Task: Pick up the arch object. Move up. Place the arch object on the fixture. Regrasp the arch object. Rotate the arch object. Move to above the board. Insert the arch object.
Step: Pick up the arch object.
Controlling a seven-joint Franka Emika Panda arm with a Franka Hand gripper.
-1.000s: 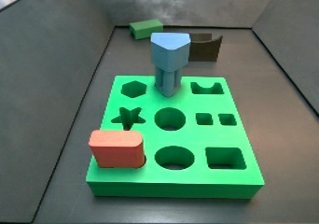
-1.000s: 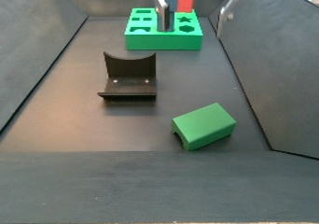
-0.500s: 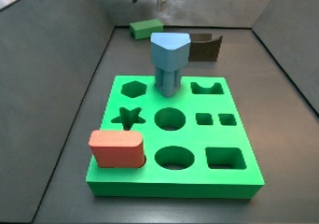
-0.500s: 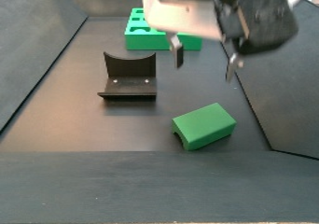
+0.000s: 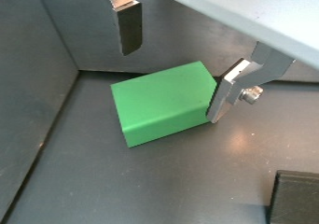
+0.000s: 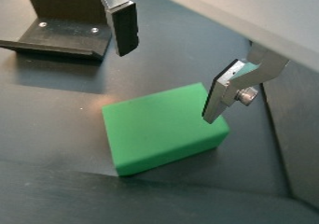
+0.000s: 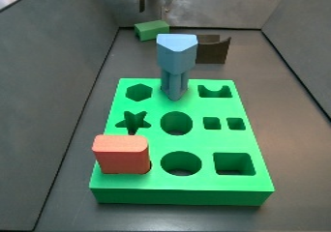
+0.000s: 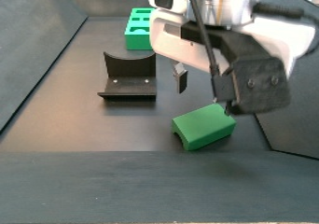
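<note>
The gripper [image 6: 174, 64] hangs over the arch object [image 6: 162, 130] with its jaws spread wide and nothing between them, apparently lined up to straddle the block for the pick-up; the block lies flat on the dark floor, near the fixture [image 8: 129, 77] yet apart from it; the board [image 8: 165, 30] sits well apart at the far end; no lettering or brand marks are readable anywhere.
</note>
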